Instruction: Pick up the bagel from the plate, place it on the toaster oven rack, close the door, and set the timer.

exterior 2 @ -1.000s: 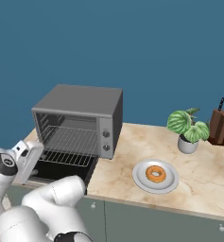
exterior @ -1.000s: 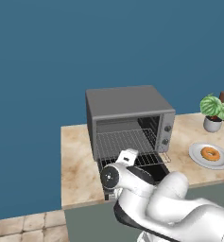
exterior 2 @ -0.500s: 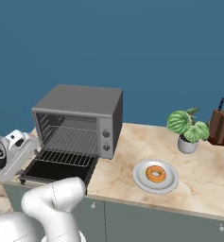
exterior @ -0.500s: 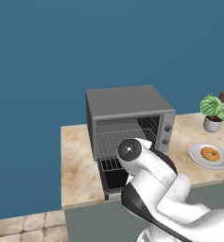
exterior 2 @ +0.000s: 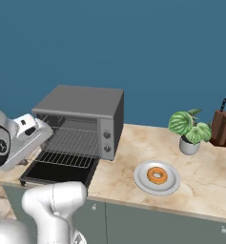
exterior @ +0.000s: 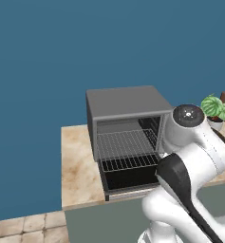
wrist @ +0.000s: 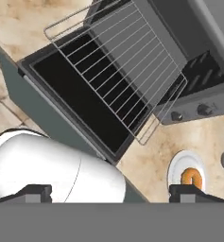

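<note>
Currently the bagel (exterior 2: 157, 175) lies flat (hole upward) on the plate (exterior 2: 142, 177). The gripper (wrist: 108, 191) stands wide apart, empty, above the door (wrist: 80, 101), which is folded down.

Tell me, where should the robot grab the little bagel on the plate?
Probably from straight above. The bagel lies flat in the middle of the plate, whose raised rim blocks a low sideways reach. The open gripper could pinch it across its outer edges.
</note>
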Robot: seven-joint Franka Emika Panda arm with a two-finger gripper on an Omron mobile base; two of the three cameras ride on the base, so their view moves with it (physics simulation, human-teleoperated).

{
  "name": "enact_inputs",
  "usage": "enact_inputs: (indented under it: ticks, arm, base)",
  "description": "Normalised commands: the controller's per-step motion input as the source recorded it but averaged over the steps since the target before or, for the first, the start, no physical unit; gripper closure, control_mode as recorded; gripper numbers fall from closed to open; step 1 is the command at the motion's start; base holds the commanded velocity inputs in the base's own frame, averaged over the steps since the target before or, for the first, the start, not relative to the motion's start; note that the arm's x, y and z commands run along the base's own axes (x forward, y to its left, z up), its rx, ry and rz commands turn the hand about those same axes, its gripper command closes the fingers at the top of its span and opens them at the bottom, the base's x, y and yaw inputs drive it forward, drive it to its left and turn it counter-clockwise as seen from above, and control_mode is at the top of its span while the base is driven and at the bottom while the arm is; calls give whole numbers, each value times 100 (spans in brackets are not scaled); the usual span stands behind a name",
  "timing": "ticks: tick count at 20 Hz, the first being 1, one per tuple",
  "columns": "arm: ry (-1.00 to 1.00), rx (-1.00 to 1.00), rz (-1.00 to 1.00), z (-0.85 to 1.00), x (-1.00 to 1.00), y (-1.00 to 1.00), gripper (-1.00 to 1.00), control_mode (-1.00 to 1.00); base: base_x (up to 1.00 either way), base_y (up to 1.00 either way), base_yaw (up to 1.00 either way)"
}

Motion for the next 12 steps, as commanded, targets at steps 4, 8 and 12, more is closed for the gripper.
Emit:
enact_inputs:
  ticks: [4, 8, 12]
  arm:
    - [6, 24, -15, 64, 0, -97, -100, -100]
    - [5, 18, -17, 16, 2, -95, -100, -100]
    - [4, 5, -22, -9, 8, -93, -100, -100]
  base:
    - [0, 0, 0]
    - [0, 0, 0]
    - [0, 0, 0]
